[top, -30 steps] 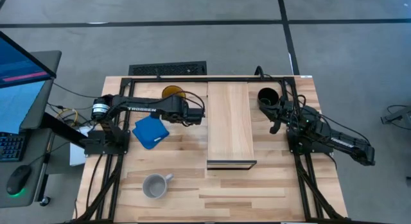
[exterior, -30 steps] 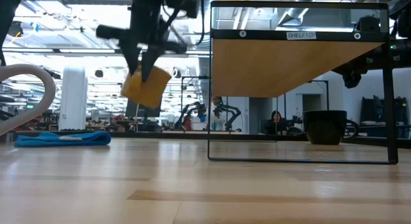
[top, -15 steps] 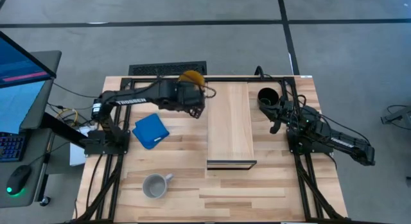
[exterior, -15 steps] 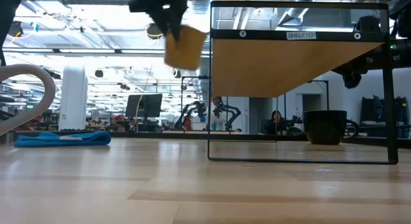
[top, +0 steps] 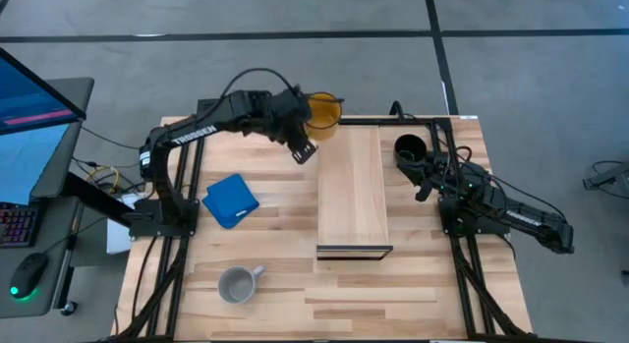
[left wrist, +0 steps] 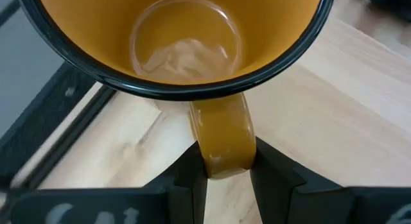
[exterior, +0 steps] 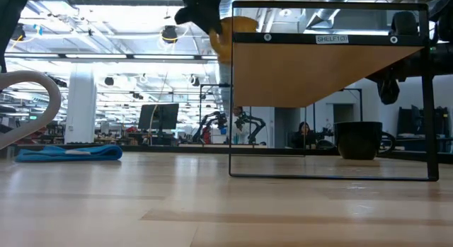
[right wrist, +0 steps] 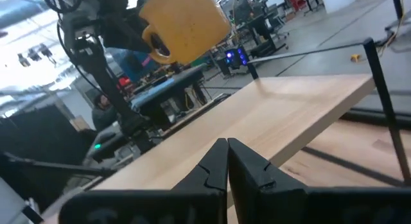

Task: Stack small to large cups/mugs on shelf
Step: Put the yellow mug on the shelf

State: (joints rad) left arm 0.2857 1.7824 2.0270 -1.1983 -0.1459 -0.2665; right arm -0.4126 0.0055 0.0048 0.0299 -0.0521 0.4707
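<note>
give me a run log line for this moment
left gripper: shut on yellow mug handle, raised at shelf far end | right gripper: shut, idle by black mug

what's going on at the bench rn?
The left pincer is shut on the handle of the yellow-orange mug, holding it in the air at the far end of the shelf, not yet set down. The right pincer is shut and empty, waiting beside the black mug on the table. The grey mug sits untouched near the front edge, and a blue square object lies left of the shelf. Nothing is on the shelf yet.
</note>
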